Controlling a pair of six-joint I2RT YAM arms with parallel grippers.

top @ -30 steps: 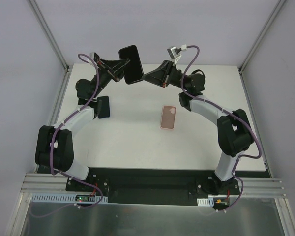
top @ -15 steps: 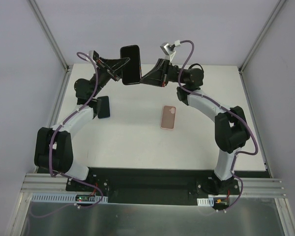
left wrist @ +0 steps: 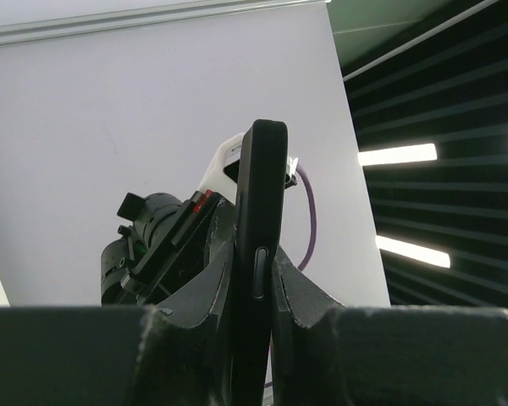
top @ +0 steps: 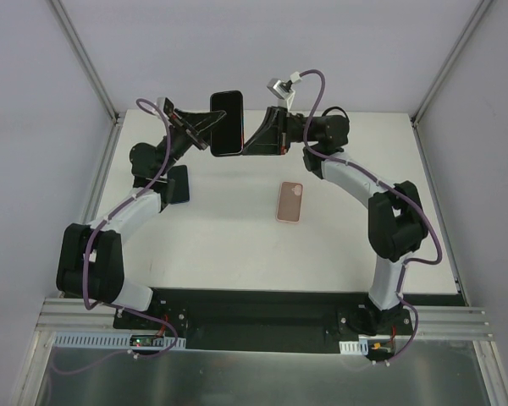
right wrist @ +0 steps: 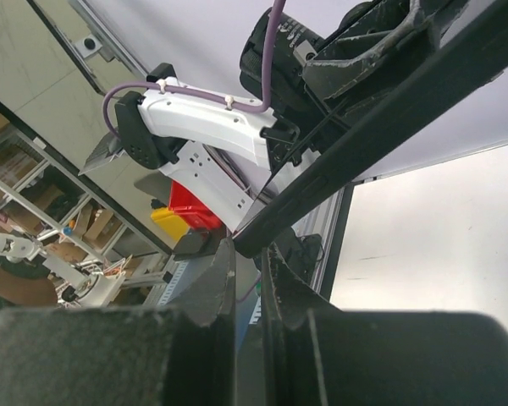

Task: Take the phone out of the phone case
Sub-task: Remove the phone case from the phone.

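Note:
The black phone (top: 227, 123) hangs upright in the air above the table's far edge, still in its black case. My left gripper (top: 212, 127) is shut on its left edge. In the left wrist view the phone (left wrist: 259, 211) stands edge-on, pinched between the fingers (left wrist: 205, 283) of that gripper (left wrist: 255, 258). From the right, my right gripper (top: 248, 144) is shut on the phone's lower corner. The right wrist view shows the phone (right wrist: 381, 135) running diagonally, its corner at that gripper (right wrist: 249, 248). The pink phone case (top: 290, 202) lies flat and empty on the white table.
A dark flat rectangular object (top: 179, 184) lies on the table beside the left arm. Metal frame posts (top: 85, 59) and grey walls close in the table's back and sides. The arm bases (top: 245, 321) sit at the near edge.
Both grippers have turned the phone from a tilt to nearly upright and shifted it slightly. The right wrist has swung leftward. The pink case has stayed put.

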